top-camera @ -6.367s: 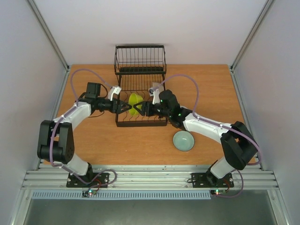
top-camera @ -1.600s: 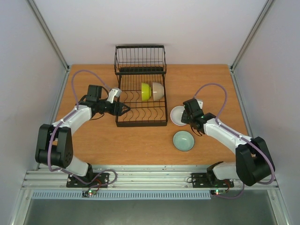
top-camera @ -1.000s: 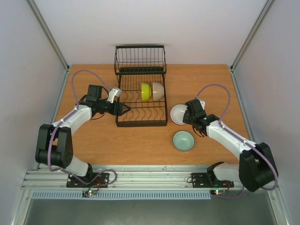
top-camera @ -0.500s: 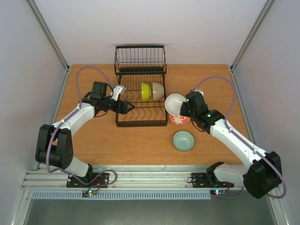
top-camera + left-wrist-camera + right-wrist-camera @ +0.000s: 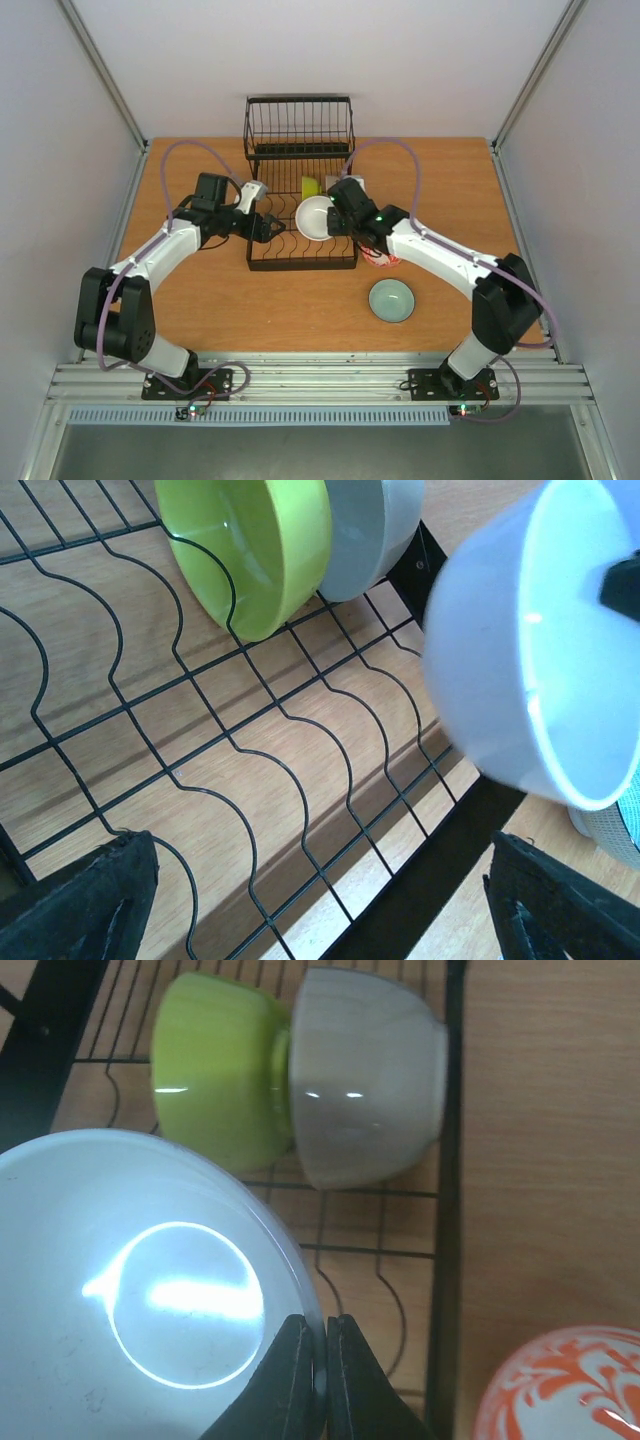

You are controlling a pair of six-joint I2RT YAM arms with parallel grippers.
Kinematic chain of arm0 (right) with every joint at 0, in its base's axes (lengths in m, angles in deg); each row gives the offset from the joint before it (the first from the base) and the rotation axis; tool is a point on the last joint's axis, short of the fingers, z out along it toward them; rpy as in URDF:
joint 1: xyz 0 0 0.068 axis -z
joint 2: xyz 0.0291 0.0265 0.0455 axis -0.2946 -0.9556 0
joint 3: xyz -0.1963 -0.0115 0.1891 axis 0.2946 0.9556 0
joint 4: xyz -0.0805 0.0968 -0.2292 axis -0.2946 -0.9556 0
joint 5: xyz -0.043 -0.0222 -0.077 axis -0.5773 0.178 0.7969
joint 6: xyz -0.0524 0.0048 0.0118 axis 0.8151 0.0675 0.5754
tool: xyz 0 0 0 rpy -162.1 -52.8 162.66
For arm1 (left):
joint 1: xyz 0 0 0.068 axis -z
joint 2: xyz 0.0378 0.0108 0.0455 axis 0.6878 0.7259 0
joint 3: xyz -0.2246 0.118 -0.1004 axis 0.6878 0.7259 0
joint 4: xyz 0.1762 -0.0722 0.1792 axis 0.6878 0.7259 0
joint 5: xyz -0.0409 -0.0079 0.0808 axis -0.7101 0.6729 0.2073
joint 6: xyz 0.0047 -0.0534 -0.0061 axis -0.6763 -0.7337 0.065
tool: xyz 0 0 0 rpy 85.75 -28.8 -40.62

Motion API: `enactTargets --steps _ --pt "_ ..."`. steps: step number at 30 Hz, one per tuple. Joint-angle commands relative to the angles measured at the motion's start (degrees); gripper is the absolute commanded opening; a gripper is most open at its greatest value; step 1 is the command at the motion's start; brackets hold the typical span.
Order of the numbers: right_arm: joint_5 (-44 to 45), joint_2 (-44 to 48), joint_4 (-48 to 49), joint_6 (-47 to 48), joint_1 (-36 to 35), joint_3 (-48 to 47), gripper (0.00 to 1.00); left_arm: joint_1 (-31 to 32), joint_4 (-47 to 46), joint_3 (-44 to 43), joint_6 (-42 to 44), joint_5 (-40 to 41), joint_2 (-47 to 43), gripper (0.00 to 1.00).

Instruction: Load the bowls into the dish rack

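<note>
My right gripper (image 5: 333, 222) (image 5: 323, 1338) is shut on the rim of the plain white bowl (image 5: 315, 217) (image 5: 150, 1290) (image 5: 510, 650), holding it tilted above the black dish rack (image 5: 300, 265) (image 5: 430, 880). The yellow-green bowl (image 5: 309, 186) (image 5: 215, 1080) (image 5: 250, 540) and the cream bowl (image 5: 365, 1090) (image 5: 375, 525) stand on edge side by side among the prongs. My left gripper (image 5: 272, 228) (image 5: 320, 910) hovers open over the rack's left part, holding nothing. The red-patterned bowl (image 5: 380, 260) (image 5: 570, 1390) sits on the table right of the rack, partly under my right arm. The pale teal bowl (image 5: 391, 300) sits nearer.
The rack's taller wire basket section (image 5: 299, 125) rises at the far end. The wooden table (image 5: 200, 300) is bounded by white walls on both sides and behind. Purple cables loop above both arms.
My right arm has carried the white bowl left, from above the red-patterned bowl to over the rack. The left gripper has stayed open and barely moved.
</note>
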Motion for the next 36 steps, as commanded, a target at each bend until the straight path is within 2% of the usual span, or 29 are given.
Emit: enactTargets --steps 1,10,16,20,21,23,24,27,28,36 --pt "1.59 -4.37 0.73 0.87 -2.38 -5.75 0.01 0.1 -0.3 -1.02 0.14 0.02 -1.92 0.89" --pt "3.96 -11.46 -0.7 3.32 -6.7 -12.11 0.01 0.12 -0.28 -0.68 0.45 -0.92 -2.44 0.89" --pt "4.23 -11.05 0.25 4.21 -9.23 -12.93 0.01 0.08 -0.47 -0.44 0.88 -0.91 -1.79 0.88" --pt "4.92 -10.55 0.27 4.57 -10.9 -13.52 0.01 0.11 -0.54 -0.49 1.14 -0.79 -0.91 0.83" --pt "4.91 -10.45 0.25 4.61 -11.15 -13.63 0.01 0.12 -0.58 -0.49 1.24 -0.86 -0.77 0.8" --pt "5.19 -10.4 0.27 4.79 -11.54 -13.86 0.01 0.08 -0.51 -0.49 1.4 -1.02 -0.42 0.66" --pt "5.24 -10.4 0.27 4.8 -11.65 -13.99 0.01 0.12 -0.5 -0.53 1.5 -1.05 -0.39 0.55" --pt "5.5 -10.62 0.14 4.79 -11.76 -14.18 0.01 0.12 -0.31 -0.55 1.6 -0.78 -0.05 0.1" --pt "5.52 -10.66 0.22 4.77 -11.76 -14.18 0.01 0.12 -0.25 -0.57 1.65 -0.6 -0.06 0.02" --pt "5.62 -9.65 0.4 5.32 -11.8 -13.59 0.01 0.12 -0.51 -0.23 1.99 -0.51 0.25 0.0"
